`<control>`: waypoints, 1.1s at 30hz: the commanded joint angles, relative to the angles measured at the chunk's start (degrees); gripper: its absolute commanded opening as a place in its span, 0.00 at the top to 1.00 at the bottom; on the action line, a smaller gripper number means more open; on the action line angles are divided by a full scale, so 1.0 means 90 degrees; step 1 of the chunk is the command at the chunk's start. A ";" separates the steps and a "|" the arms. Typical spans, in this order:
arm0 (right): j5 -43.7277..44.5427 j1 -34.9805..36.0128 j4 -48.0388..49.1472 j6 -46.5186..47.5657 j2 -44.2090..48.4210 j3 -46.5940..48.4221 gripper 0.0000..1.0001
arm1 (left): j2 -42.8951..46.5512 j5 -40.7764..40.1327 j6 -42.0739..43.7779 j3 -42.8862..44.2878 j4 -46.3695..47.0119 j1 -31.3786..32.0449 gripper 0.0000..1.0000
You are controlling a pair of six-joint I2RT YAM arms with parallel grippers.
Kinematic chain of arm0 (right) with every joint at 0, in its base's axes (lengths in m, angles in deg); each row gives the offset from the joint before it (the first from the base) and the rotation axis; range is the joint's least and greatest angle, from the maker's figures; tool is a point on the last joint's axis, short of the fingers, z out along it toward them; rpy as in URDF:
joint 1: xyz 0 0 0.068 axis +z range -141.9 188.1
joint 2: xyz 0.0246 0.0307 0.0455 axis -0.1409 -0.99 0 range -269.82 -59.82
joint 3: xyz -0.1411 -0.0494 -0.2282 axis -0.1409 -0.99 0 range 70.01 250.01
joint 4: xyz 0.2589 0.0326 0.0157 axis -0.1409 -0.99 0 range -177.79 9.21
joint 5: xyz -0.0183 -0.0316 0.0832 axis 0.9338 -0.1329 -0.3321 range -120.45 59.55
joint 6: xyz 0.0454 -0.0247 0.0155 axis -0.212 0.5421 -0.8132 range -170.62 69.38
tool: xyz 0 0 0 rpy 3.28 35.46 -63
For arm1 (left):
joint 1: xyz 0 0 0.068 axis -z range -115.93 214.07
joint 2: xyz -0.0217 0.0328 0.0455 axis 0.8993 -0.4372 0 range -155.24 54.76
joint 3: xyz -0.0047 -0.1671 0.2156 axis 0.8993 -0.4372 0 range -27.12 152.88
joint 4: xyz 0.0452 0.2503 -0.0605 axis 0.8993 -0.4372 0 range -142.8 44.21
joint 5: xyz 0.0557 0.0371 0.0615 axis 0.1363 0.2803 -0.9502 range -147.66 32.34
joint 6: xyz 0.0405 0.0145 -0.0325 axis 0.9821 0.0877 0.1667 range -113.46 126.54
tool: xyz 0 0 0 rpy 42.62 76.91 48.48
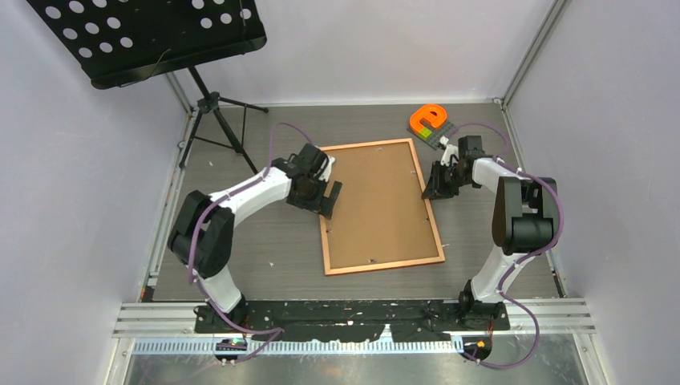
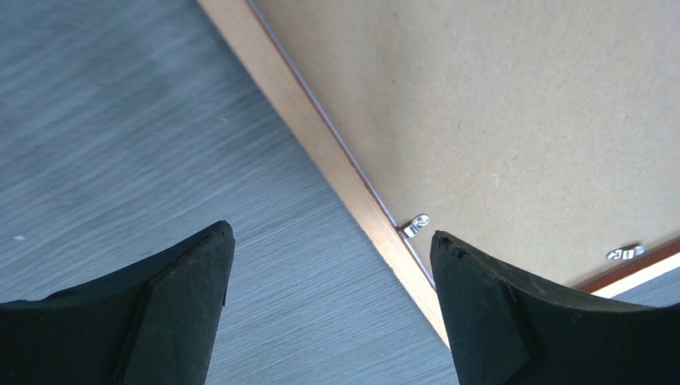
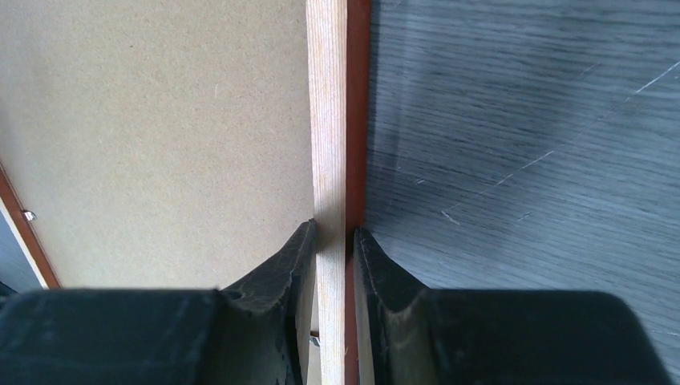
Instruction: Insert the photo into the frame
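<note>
The frame (image 1: 385, 265) lies face down in the middle of the table, its thin orange-brown border around a plain brown backing board (image 1: 377, 204). The photo is hidden; no print shows in any view. My left gripper (image 1: 329, 200) hangs open over the frame's left rail (image 2: 321, 136), one finger over the table and the other over the board (image 2: 497, 104), with nothing between them (image 2: 330, 234). A small metal tab (image 2: 415, 224) sits on the rail's inner edge. My right gripper (image 1: 437, 186) is shut on the frame's right rail (image 3: 327, 120), a finger on each side (image 3: 333, 233).
An orange curved piece on a small grey block (image 1: 427, 120) sits at the back right, close behind the right gripper. A black music stand (image 1: 152, 36) on a tripod stands at the back left. Walls close in on both sides.
</note>
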 commanded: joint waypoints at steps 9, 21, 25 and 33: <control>0.0113 -0.0034 -0.0156 0.0399 0.0073 0.0655 0.94 | 0.0847 0.0620 0.0149 0.0650 -0.0333 -0.0780 0.02; 0.0585 -0.0025 -0.0925 0.1634 -0.0450 0.1589 0.94 | 0.1396 0.1028 0.0384 0.0723 -0.0254 -0.1124 0.00; 0.0684 -0.0025 -0.1177 0.2023 -0.0718 0.1807 0.94 | 0.1397 0.1027 0.0444 0.0764 -0.0298 -0.1119 0.00; 0.0718 -0.0025 -0.1342 0.2507 -0.0975 0.1811 0.90 | 0.1208 0.1086 0.0460 0.0853 -0.0363 -0.1119 0.00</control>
